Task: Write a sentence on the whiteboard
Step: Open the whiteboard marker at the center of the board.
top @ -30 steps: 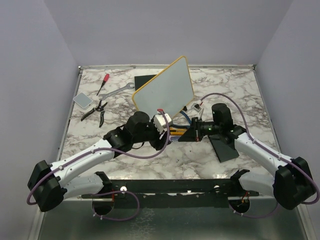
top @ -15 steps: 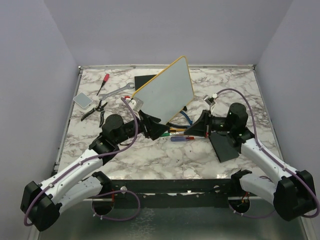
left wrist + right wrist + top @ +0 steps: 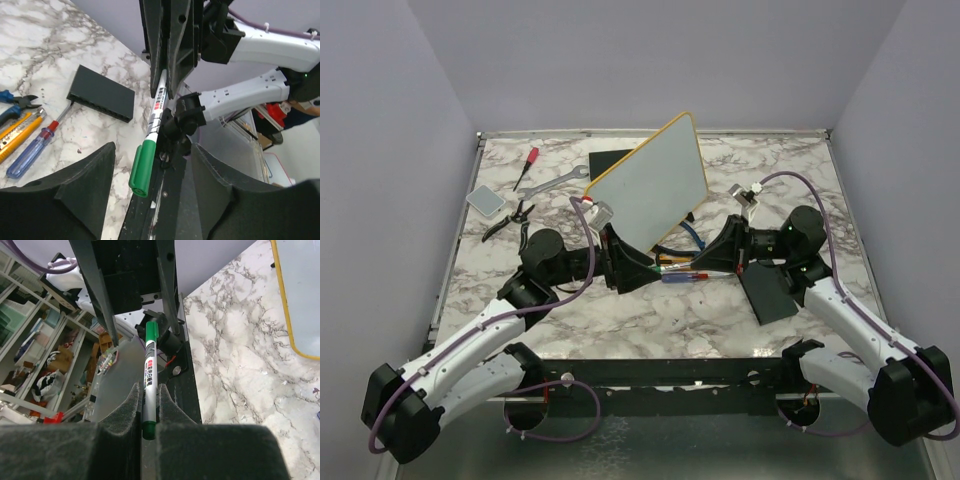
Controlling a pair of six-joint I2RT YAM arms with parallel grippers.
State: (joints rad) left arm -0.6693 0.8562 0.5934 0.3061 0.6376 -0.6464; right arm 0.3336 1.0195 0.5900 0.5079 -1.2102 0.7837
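I'm looking at the whiteboard (image 3: pixel 650 190) toward the back middle of the marble table (image 3: pixel 790 170). It's a big pale board with a thin yellow rim and rounded corners, and its face is showing flat grey-white from above. It's standing tilted up off the table with its face turned toward my arms. Its long axis is running from the near-left corner up to the far-right corner, which is sitting highest.

The lower edge is disappearing behind my grippers, so I cannot tell what is propping it. Whether any writing is on it is too faint to make out. My right wrist camera is catching only one rimmed corner of the whiteboard (image 3: pixel 300 285), cut off at the frame edge.

My right gripper (image 3: pixel 148 407) is clamping tight on the marker (image 3: pixel 156 107), green cap pointing at my left gripper (image 3: pixel 152 155). Those left fingers (image 3: pixel 75 195) are standing wide apart on either side of the cap, touching nothing. A screwdriver (image 3: pixel 32 150) and a black box (image 3: pixel 100 92) are lying on the marble below.
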